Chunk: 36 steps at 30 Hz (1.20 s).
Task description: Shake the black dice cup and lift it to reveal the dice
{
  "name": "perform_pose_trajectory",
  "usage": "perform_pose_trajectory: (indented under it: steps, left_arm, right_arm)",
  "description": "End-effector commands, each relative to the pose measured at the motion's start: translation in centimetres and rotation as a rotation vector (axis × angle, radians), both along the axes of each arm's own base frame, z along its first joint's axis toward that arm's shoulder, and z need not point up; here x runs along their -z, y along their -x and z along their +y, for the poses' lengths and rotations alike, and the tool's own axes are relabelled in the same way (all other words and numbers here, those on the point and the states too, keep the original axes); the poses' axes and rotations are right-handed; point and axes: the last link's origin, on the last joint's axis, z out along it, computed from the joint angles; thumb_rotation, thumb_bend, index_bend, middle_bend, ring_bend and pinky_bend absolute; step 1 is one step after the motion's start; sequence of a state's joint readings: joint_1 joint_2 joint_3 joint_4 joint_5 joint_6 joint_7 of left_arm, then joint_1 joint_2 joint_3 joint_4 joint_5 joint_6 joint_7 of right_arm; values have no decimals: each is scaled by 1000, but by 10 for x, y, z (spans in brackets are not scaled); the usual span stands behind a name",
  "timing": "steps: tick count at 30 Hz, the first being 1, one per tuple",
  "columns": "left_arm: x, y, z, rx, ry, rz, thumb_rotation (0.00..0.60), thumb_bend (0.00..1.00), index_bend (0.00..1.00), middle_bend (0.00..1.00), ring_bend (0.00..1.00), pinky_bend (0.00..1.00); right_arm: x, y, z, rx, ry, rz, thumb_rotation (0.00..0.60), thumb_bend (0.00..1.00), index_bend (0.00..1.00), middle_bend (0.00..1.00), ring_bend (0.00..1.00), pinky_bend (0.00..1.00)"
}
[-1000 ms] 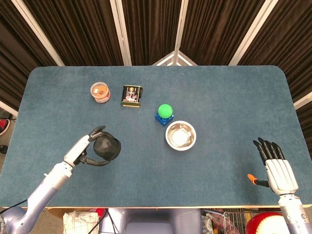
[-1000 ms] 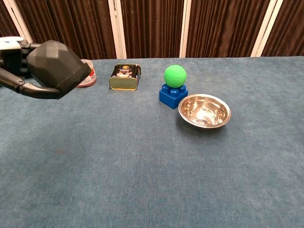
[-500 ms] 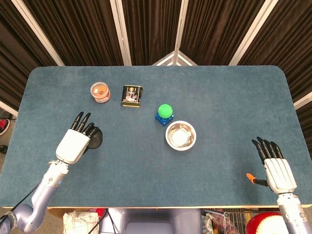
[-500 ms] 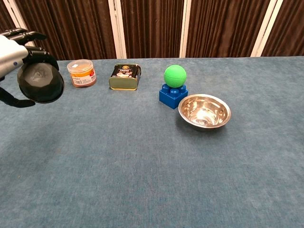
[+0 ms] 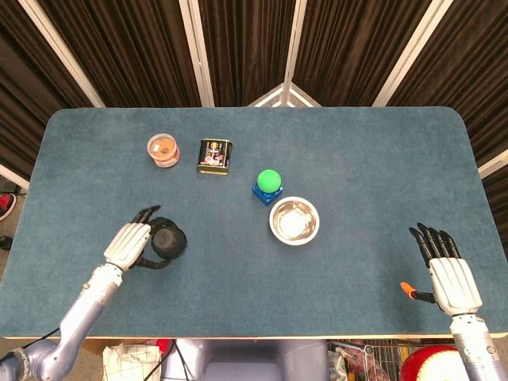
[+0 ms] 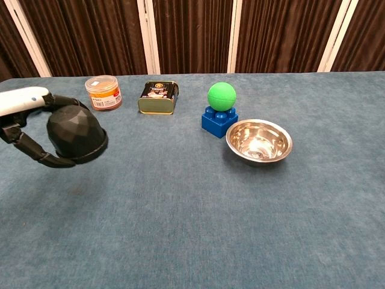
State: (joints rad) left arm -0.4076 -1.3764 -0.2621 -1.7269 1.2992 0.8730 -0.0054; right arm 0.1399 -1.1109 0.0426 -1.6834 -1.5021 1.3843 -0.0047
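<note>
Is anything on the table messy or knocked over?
Nothing spilled. The black dice cup is held mouth-down by the left hand. A tin lies on its side, and a green ball sits on a blue block.

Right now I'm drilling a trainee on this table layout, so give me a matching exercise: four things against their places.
Things:
1. black cup
2. green ball
3. orange-lidded jar
4. steel bowl

Places:
A. on the blue block
B. in the left hand
C. right of the blue block
D. left of the gold tin

Pairs: 1-B, 2-A, 3-D, 4-C
</note>
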Motion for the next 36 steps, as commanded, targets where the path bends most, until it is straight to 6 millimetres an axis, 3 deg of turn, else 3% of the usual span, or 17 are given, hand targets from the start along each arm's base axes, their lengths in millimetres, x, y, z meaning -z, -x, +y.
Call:
perform_pose_trajectory:
  steps: [1,12,36]
  left_arm:
    - [-2,-3,7,-26,33,-33,600,394,441,462,33,19]
    - [19,0,20,-16,-3,30,600,389,436,439,33,18]
    - [71,-13,23,33,-64,229,600,388,417,422,24,0]
  right_arm:
    - [0,0,0,0,-1,1,600,185,31,0,13,0]
    - [-2,2,1,7,-1,-2,600,185,32,0,13,0]
    - [-1,4,-1,11,-10,-14,600,185,31,0,13,0]
